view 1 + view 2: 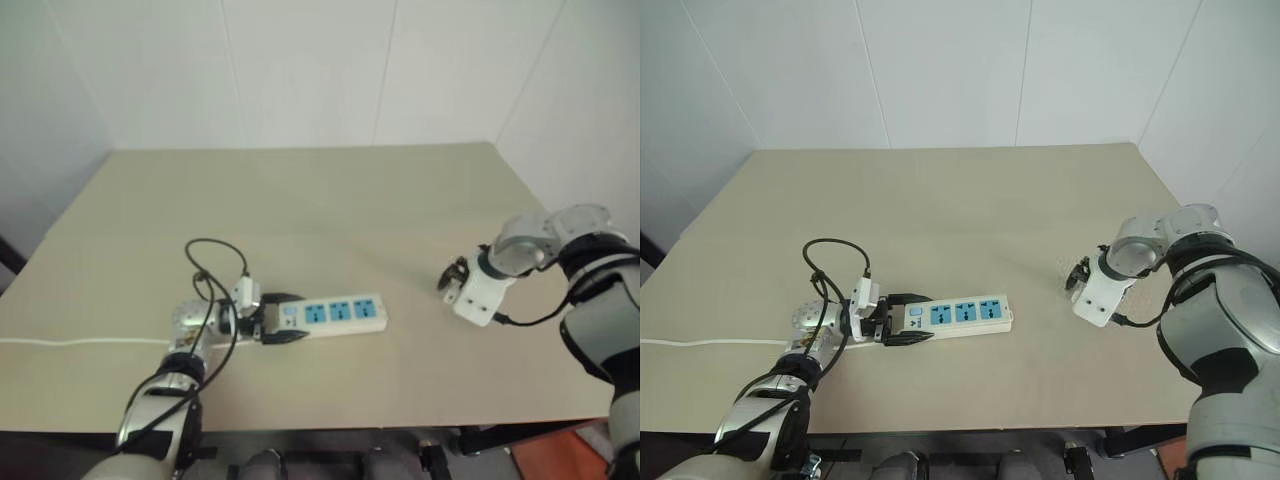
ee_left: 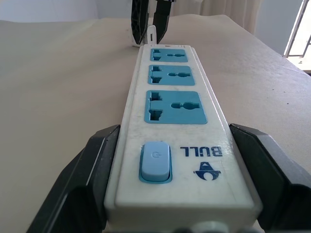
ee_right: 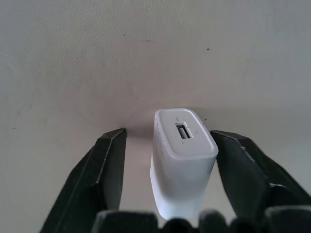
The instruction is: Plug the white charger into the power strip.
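- The power strip [image 1: 335,314] lies flat on the beige table [image 1: 330,210], nearer the table's left-front part, with its three blue outlets facing up.
- Its small blue switch [image 2: 155,160] sits at the end nearest the left hand, beside a printed logo.
- The left hand [image 1: 902,322] points level toward the right and is clamped on the switch end of the power strip; one black finger [image 2: 85,177] presses each long side.
- A thin white cord [image 1: 80,342] runs from that end toward the table's left edge.
- The right hand [image 3: 167,160] hangs over the table's right side, well apart from the power strip, tilted steeply downward.
- The white charger [image 3: 182,158] stands between the right hand's two black fingers [image 3: 109,167], its USB port facing the wrist camera.
- In the right wrist view a gap shows on the side of one finger, while the other finger lies at or very near the charger's edge; whether the grip has actually closed on it cannot be told.
- In the left wrist view the right hand's fingers appear beyond the far end of the power strip.
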{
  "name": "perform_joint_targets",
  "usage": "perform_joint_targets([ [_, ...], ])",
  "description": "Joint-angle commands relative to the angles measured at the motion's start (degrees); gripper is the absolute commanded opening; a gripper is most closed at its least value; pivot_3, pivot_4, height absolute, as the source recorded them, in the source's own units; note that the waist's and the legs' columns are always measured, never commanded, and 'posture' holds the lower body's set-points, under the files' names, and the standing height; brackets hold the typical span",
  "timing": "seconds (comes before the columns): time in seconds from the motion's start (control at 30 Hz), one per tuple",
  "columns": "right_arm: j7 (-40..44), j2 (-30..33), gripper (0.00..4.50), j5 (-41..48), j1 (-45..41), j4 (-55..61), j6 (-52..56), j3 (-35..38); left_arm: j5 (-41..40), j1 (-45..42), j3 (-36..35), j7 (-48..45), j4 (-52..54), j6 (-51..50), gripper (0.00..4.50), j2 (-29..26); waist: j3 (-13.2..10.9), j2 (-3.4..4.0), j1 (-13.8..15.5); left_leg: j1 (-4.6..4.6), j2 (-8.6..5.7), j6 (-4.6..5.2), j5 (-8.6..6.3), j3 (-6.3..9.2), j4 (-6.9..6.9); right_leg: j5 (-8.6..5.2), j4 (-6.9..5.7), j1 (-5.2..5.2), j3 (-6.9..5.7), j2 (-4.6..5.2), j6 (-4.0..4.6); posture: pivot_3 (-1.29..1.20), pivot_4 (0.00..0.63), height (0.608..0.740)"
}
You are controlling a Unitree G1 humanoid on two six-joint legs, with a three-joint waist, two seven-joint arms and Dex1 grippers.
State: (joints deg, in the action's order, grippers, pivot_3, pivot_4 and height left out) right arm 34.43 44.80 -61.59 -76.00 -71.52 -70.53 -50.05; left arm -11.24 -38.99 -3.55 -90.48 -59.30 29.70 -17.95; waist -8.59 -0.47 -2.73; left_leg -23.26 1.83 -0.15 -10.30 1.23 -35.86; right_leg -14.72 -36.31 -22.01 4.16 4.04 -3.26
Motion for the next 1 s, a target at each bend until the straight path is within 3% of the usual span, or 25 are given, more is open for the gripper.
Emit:
perform_joint_targets([
  [0.03,-3.82,-0.17,1.85,-1.73,-1.91,-0.62,0.74,-1.34,0.05,1.38,0.76,0.27,0.30,-0.64,3.28,-0.04,0.01,0.01,-0.05,0.01,0.00,0.00,0.00,0.00,0.00,0.00,-0.01,0.00,0.00,0.00,0.00,0.00,0.150,0.740],
  [0.1,-5.79,-0.26,1.19,-2.78,-2.11,-0.69,0.82,-2.18,0.03,1.47,0.82,0.38,0.39,-0.62,3.28,-0.11,0.02,0.03,-0.08,0.03,0.00,0.00,0.00,0.00,0.00,0.00,-0.02,0.01,0.01,0.00,0.01,0.00,0.150,0.740],
  [0.3,-5.20,0.01,1.12,-0.56,-3.55,-2.16,-0.23,-0.96,-0.09,1.48,0.99,0.36,0.64,-0.76,3.28,-0.30,0.02,0.04,-0.23,0.07,0.00,0.00,0.00,0.00,0.00,-0.01,-0.03,0.03,0.02,-0.01,0.01,0.00,0.150,0.740],
  [0.4,2.70,0.15,1.12,7.81,-4.08,-4.98,-1.01,4.66,-0.14,1.29,1.13,0.32,0.76,-0.98,3.28,-0.24,0.02,0.04,-0.29,0.05,0.00,0.00,0.00,0.00,0.02,-0.01,-0.02,0.02,0.02,0.00,0.01,0.00,0.150,0.740],
  [0.5,18.43,-0.98,1.12,22.41,-2.66,-8.56,0.17,15.27,-0.22,1.05,1.26,0.21,0.93,-1.32,3.28,-0.14,0.02,0.03,-0.43,0.08,0.01,0.00,0.00,0.01,0.01,0.00,0.01,0.12,0.00,-0.01,0.02,0.00,0.150,0.740],
  [0.6,38.02,-3.29,1.12,42.36,1.48,-6.54,9.20,29.80,-0.26,0.92,1.42,0.01,1.21,-1.67,3.28,-0.01,0.01,0.02,-0.82,0.24,0.02,0.01,0.00,0.05,0.02,0.00,0.12,0.44,-0.06,-0.01,0.01,0.00,0.150,0.740],
  [0.7,48.82,-4.57,1.12,56.60,6.69,1.95,21.01,38.87,-0.33,0.91,1.51,-0.09,1.40,-1.86,3.28,-0.02,0.00,0.01,-0.69,0.60,-0.01,0.03,-0.03,0.12,0.01,0.00,0.23,0.93,-0.17,0.05,0.00,0.00,0.150,0.740],
  [0.8,51.21,-6.55,1.12,70.15,14.06,14.01,36.64,47.36,-0.21,0.89,1.69,0.04,1.14,-1.67,3.28,0.02,0.00,0.01,-0.49,0.57,-0.01,0.03,-0.03,0.16,-0.02,0.00,0.21,0.93,-0.20,0.05,0.00,0.00,0.150,0.740],
  [1.0,46.71,-9.41,1.12,84.94,27.53,37.28,60.45,54.79,-0.24,0.70,1.95,0.01,1.04,-2.09,3.28,0.05,0.01,0.02,0.20,0.44,0.02,0.03,-0.03,0.17,-0.01,-0.01,0.17,0.76,-0.20,0.02,0.00,0.00,0.150,0.740],
])
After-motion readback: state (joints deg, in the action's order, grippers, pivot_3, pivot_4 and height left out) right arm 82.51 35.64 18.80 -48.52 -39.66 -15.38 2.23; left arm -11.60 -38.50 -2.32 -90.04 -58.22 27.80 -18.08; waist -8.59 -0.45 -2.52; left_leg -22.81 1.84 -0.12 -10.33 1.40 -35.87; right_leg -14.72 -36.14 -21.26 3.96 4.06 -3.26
